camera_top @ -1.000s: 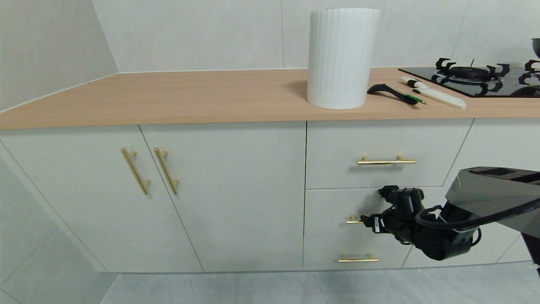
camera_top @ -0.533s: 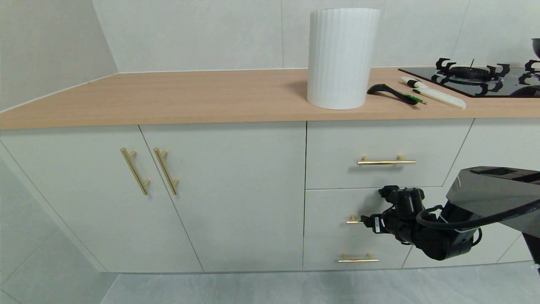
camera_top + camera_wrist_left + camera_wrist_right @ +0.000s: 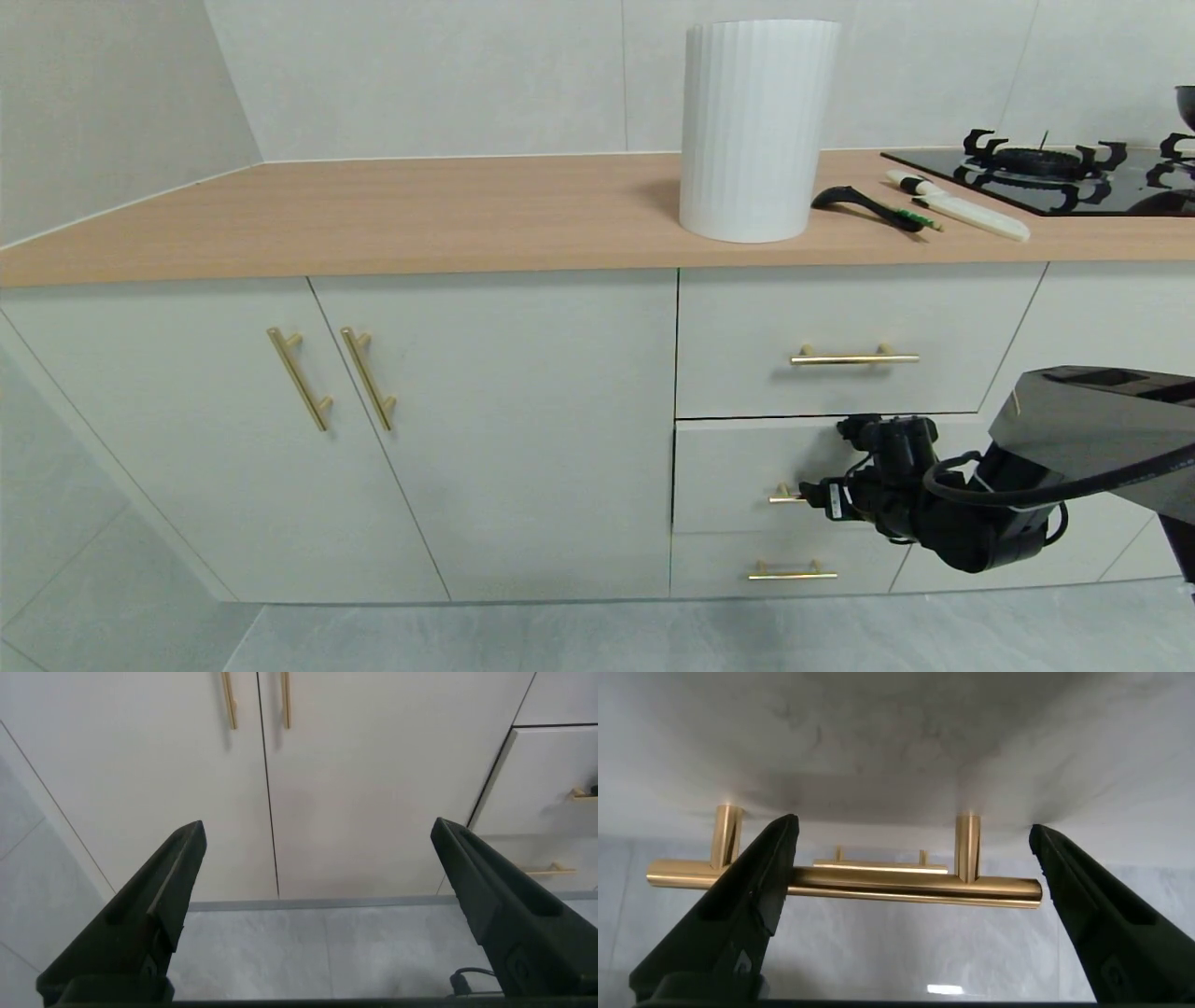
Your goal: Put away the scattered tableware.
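On the wooden counter [image 3: 373,210], right of a tall white ribbed container [image 3: 754,131], lie a black spoon [image 3: 864,205], a thin green-and-black utensil [image 3: 920,220] and a white knife [image 3: 966,213]. Below, my right gripper [image 3: 808,493] is at the gold handle [image 3: 782,497] of the middle drawer [image 3: 738,467], which stands slightly ajar with a dark gap along its top. In the right wrist view the gripper [image 3: 912,831] is open, its fingers [image 3: 757,896] wide apart and crossing in front of the handle bar [image 3: 878,889]. My left gripper [image 3: 318,826] is open, low before the cabinet doors.
A black gas hob [image 3: 1046,173] sits at the counter's right end. A top drawer [image 3: 854,357] and a bottom drawer handle [image 3: 792,574] flank the middle one. Two cabinet doors with gold handles [image 3: 331,378] are to the left, above grey floor tiles [image 3: 560,639].
The middle drawer has slid out a little, and a dark gap now shows along its top and left edge. My right gripper has drawn back slightly with the handle.
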`<state>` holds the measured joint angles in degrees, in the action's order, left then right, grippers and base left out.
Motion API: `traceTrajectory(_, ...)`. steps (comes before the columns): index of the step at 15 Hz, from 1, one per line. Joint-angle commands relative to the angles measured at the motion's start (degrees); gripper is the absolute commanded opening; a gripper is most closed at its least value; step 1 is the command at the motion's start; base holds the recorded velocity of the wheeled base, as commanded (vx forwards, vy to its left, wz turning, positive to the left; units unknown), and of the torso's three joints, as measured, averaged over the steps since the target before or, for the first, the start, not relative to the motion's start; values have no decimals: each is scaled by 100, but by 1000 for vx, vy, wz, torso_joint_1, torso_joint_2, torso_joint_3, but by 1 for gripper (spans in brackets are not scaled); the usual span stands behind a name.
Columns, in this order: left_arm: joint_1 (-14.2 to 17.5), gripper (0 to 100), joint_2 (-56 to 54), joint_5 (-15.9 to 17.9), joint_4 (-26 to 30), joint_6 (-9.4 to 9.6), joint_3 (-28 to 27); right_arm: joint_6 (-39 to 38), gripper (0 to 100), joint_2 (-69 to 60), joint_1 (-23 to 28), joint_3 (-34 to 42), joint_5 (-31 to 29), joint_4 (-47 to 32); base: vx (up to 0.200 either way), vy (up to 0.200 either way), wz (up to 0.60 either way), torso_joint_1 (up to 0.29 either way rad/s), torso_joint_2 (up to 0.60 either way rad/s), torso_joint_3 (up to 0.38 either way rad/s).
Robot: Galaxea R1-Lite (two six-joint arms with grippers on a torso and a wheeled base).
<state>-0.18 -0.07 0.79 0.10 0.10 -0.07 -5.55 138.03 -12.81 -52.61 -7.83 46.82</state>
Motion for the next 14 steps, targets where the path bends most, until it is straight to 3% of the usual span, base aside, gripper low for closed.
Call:
traceTrajectory(1, 1, 100, 7, 0, -1, -1, -1, 19, 100, -172, -2, 181, 0, -77, 0, 0, 0, 0, 0, 0)
traceTrajectory(6, 1, 100, 7, 0, -1, -1, 7, 89, 100, -2228, -81, 1210, 431, -1272, 0, 0, 0, 0, 0, 0)
traceTrajectory(9, 1, 100, 7, 0, -1, -1, -1, 159, 100, -3793, -354, 1210, 440, -2468, 0, 0, 0, 0, 0, 0)
traceTrajectory(12, 1, 100, 7, 0, -1, -1, 7, 133, 100, -4250, -661, 1183, 370, -2485, 0, 0, 0, 0, 0, 0)
traceTrajectory(14, 1, 100, 7, 0, -1, -1, -1, 124, 100, -3889, -688, 1201, 299, -2037, 0, 0, 0, 0, 0, 0)
